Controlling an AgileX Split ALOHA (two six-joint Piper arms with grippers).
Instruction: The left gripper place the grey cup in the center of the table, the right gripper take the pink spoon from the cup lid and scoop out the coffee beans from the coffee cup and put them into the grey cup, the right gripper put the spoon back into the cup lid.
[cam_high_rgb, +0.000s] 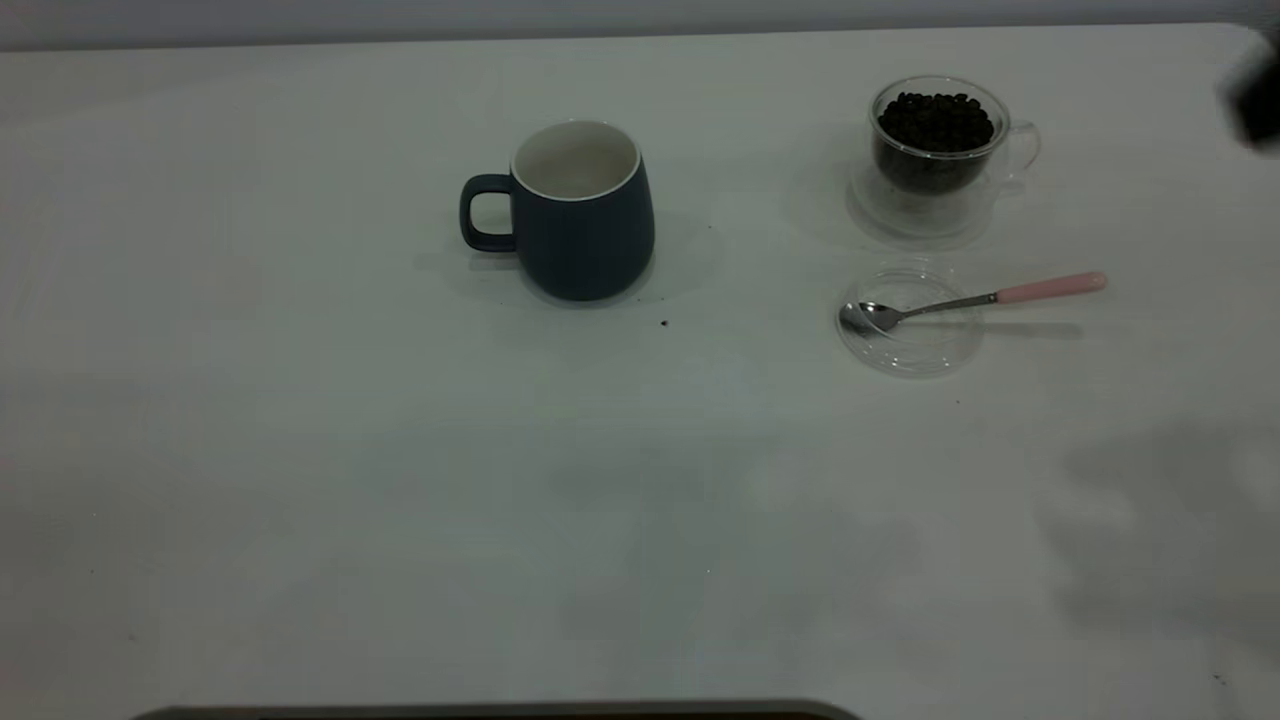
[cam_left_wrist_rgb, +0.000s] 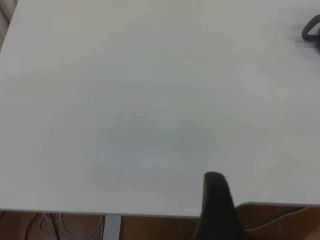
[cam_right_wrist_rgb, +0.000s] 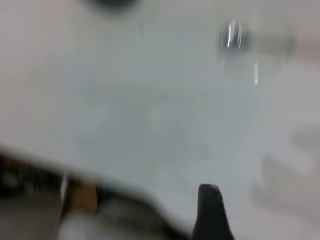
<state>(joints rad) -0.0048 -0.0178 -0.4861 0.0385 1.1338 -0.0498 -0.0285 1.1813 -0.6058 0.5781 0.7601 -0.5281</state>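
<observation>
The grey cup (cam_high_rgb: 585, 215) stands upright near the middle of the table (cam_high_rgb: 300, 450), handle to the left, white inside. The coffee cup (cam_high_rgb: 935, 150) with coffee beans (cam_high_rgb: 935, 120) stands at the back right. In front of it lies the clear cup lid (cam_high_rgb: 908, 322). The pink spoon (cam_high_rgb: 975, 300) rests with its bowl in the lid and its pink handle pointing right. My right gripper (cam_high_rgb: 1255, 100) is a dark blur at the far right edge, apart from the cups. My left gripper (cam_left_wrist_rgb: 216, 205) is over the table's edge, far from the grey cup's handle (cam_left_wrist_rgb: 311, 31).
A small dark speck (cam_high_rgb: 664, 323) lies just in front of the grey cup. In the left wrist view, cables and a table leg (cam_left_wrist_rgb: 111, 227) show below the table's edge. The right wrist view is blurred, with a glint of the lid (cam_right_wrist_rgb: 235, 37).
</observation>
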